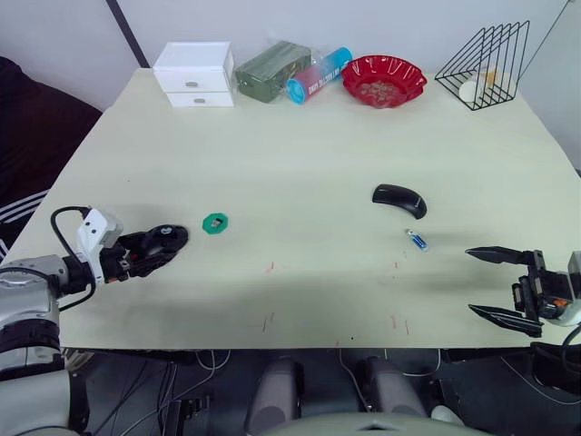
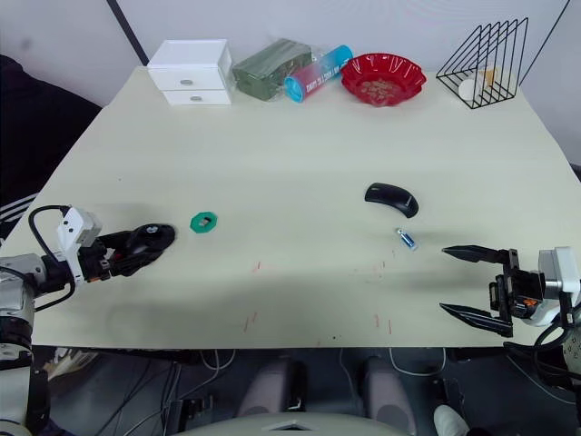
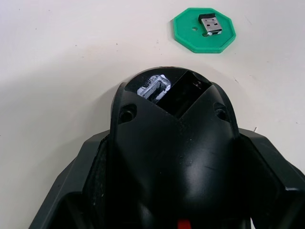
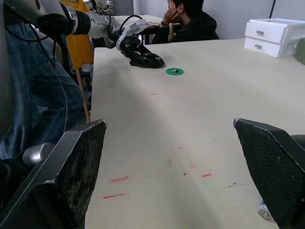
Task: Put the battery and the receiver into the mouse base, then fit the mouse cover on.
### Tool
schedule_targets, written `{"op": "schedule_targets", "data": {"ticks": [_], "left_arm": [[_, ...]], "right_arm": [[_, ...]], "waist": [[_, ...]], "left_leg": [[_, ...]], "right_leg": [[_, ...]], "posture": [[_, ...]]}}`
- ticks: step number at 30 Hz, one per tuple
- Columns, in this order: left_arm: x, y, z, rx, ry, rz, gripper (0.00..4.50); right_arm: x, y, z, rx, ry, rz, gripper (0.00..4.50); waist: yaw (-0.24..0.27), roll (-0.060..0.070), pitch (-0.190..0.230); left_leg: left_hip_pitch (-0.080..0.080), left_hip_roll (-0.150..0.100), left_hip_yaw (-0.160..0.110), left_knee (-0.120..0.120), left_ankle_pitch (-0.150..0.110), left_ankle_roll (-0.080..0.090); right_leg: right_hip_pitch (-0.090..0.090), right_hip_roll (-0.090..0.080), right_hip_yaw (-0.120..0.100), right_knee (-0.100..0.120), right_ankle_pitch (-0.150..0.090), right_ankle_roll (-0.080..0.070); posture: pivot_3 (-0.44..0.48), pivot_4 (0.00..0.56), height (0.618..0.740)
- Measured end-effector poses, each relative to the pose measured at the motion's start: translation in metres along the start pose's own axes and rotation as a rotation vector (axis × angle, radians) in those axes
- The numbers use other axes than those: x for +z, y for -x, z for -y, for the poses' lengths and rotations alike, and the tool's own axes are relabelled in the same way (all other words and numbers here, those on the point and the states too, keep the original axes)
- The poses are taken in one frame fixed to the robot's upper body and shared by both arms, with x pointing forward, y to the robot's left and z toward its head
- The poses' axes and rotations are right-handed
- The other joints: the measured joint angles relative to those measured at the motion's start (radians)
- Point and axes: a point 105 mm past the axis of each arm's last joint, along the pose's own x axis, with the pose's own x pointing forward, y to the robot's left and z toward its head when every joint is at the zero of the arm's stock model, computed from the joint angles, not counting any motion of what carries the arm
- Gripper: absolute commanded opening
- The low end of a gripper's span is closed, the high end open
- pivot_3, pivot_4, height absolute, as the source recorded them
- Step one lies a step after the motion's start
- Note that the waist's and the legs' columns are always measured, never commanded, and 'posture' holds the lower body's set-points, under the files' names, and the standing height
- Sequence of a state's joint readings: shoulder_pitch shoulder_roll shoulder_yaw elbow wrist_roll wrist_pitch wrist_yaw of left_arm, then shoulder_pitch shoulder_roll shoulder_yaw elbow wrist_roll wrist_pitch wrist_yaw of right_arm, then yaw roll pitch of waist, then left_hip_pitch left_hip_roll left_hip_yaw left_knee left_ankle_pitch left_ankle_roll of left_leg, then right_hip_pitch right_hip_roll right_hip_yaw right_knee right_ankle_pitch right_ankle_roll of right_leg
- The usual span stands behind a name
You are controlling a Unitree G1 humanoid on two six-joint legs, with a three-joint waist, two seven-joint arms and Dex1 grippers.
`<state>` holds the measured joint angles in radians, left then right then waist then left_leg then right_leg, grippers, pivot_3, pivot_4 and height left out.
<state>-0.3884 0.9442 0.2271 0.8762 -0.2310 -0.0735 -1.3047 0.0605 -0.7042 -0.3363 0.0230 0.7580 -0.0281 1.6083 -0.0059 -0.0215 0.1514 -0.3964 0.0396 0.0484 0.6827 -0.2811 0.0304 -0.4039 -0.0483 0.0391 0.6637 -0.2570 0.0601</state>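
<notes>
Beside mouse base (image 1: 165,239), green holder (image 1: 215,222)

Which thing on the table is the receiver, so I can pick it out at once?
Start at the left gripper, shut on the mouse base near the table's left front edge. Just beside it lies a green octagonal disc. The receiver is the tiny black-and-silver USB plug lying on that disc.

The table (image 1: 300,136) was pale cream with faint red marks near its front edge. On it lay a green disc (image 1: 215,222) carrying the receiver (image 3: 210,24), the cover (image 1: 399,199), a battery (image 1: 417,240), white drawers (image 1: 193,74), a red bowl (image 1: 383,80) and a wire rack (image 1: 484,64).
</notes>
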Motion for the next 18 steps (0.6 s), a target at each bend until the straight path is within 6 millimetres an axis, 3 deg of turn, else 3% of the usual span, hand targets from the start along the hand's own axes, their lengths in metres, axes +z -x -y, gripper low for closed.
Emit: {"op": "schedule_targets", "data": {"ticks": [5, 11, 16, 18], "left_arm": [[0.001, 0.0, 0.002, -0.012, -0.01, 0.003, 2.96], [0.007, 0.001, 0.026, -0.143, -0.1, -0.016, 2.96], [0.038, -0.003, 0.046, -0.221, -0.207, -0.005, 2.96], [0.056, -0.013, 0.064, -0.288, -0.263, 0.006, 2.96]], "right_arm": [[0.001, 0.0, 0.0, 0.0, 0.003, 0.009, 4.5], [0.001, 0.003, 0.001, -0.012, 0.007, 0.02, 4.5], [0.001, 0.003, 0.001, -0.013, 0.006, 0.026, 4.5], [0.002, 0.003, 0.001, -0.011, 0.006, 0.03, 4.5]], "waist": [[0.0, 0.0, 0.0], [-0.003, -0.001, 0.001], [0.0, 0.0, 0.001], [0.003, 0.0, 0.001]], "left_leg": [[0.0, 0.0, 0.0, 0.0, 0.0, 0.0], [0.0, 0.001, -0.001, 0.0, 0.0, 0.0], [0.0, 0.002, -0.001, 0.0, 0.0, 0.0], [-0.001, 0.001, -0.001, 0.0, 0.0, 0.0]], "right_leg": [[0.0, 0.0, 0.0, 0.0, 0.0, 0.0], [0.0, 0.0, 0.0, 0.0, 0.0, 0.0], [0.0, -0.001, 0.0, 0.0, 0.0, 0.0], [0.0, -0.001, 0.0, -0.001, 0.0, 0.0]], "posture": [[0.0, 0.15, 0.74], [0.0, 0.15, 0.74], [0.0, 0.15, 0.74], [0.0, 0.15, 0.74]]}}
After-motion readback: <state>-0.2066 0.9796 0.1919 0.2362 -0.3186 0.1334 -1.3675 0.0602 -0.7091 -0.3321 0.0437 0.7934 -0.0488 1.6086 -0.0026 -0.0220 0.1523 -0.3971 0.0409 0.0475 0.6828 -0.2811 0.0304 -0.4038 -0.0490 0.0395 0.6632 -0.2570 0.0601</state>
